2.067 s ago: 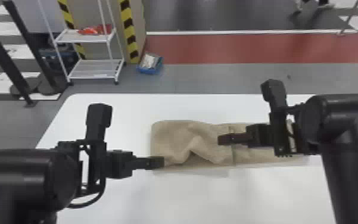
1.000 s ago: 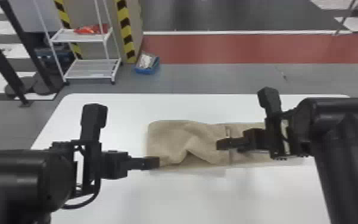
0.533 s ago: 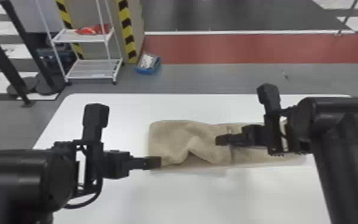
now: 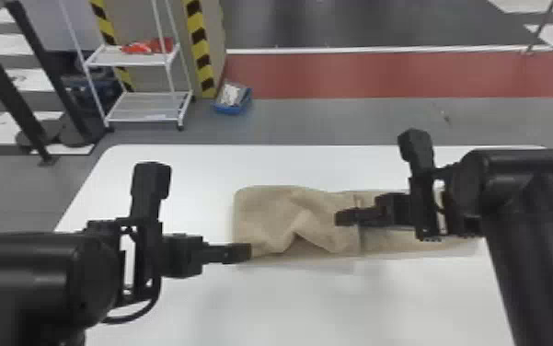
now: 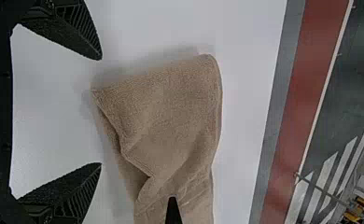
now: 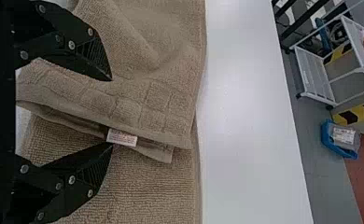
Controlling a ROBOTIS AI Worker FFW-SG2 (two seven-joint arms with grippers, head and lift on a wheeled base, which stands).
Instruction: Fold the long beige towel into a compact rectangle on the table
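White counter (image 4: 197, 184) — beige towel (image 4: 266, 211) on it, partly folded. Left tool (image 4: 243, 252) wide apart, empty, by towel's left end. Right tool (image 4: 345, 217) also apart, gripping nothing, at towel's folded-over hem — contact unclear. Right arm partly hides towel.

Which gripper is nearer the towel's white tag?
The right gripper: one of its open fingers shows right beside the tag, whereas the left gripper is by the towel's near-left corner.
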